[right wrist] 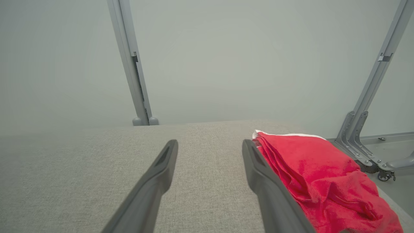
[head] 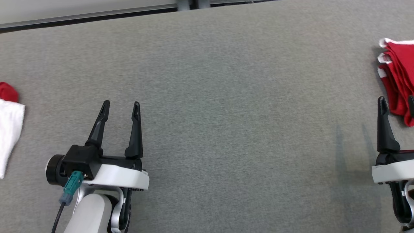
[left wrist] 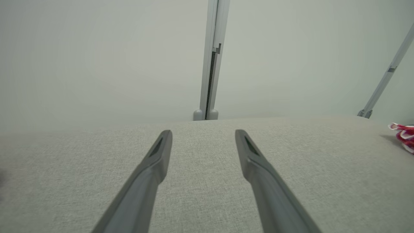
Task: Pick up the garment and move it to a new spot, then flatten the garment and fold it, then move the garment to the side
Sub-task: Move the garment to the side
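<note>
Garment (head: 399, 77): red with white trim, folded into a layered stack, at the right edge of the surface (head: 226, 97), toward the far right corner. It lies flat on the grey fabric and nothing grips it. The head view cuts it off on the right. In the right wrist view it sits just right of the right-hand finger, white hem at the far end, a few loose wrinkles on the near end.

Right gripper (head: 396, 98): fingers spread wide, empty, well above the surface at the right edge, tips past the garment's near end in the head view. The outer finger is clear of the cloth.

Left gripper (head: 121, 103): fingers also spread wide, empty, over bare fabric in the near-left area, well apart from the garment.

Second cloth (head: 9, 129): white with a red part at its far end, at the left edge, partly out of view.

Grey frame post (right wrist: 129, 64) stands behind the far edge, against a pale wall.
</note>
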Controlling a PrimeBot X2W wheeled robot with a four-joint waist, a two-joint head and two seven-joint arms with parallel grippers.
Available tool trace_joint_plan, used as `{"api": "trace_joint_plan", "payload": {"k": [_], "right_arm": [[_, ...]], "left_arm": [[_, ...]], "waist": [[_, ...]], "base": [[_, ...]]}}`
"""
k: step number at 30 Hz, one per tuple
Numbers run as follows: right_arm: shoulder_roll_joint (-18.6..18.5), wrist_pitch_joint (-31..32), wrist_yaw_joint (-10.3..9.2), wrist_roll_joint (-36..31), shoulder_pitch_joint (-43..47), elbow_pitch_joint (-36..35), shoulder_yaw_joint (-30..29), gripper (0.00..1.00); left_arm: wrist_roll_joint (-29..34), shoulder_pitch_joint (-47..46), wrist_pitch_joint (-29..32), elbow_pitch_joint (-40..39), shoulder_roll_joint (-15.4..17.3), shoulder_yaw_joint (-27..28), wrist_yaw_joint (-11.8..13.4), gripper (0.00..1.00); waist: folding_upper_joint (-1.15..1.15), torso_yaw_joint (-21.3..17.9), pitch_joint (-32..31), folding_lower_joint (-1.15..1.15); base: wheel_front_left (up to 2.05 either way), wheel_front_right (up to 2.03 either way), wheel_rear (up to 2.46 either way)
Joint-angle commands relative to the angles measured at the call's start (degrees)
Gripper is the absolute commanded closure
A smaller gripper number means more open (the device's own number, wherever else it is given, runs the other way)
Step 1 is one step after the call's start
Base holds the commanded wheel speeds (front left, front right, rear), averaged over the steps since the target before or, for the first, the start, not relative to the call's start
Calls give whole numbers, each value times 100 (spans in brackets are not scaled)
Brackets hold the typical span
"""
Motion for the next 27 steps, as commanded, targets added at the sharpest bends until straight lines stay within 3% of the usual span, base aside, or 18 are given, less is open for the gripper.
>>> {"api": "trace_joint_plan", "payload": {"k": [1,10,27], "right_arm": [[-12,99,-10,-63,134,-122,-39,0],[95,651,-10,-248,541,-767,28,0],[482,1174,-10,-392,1521,-1155,210,0]], "left_arm": [[-52,98,-54,41,2,51,37,0],[-235,507,-189,282,102,399,130,0],[-364,1276,-13,445,308,251,-7,0]], "waist": [[0,487,-276,0],[0,1021,-660,0],[0,876,-1693,0]], "base": [[0,0,0],[0,0,0],[0,0,0]]}}
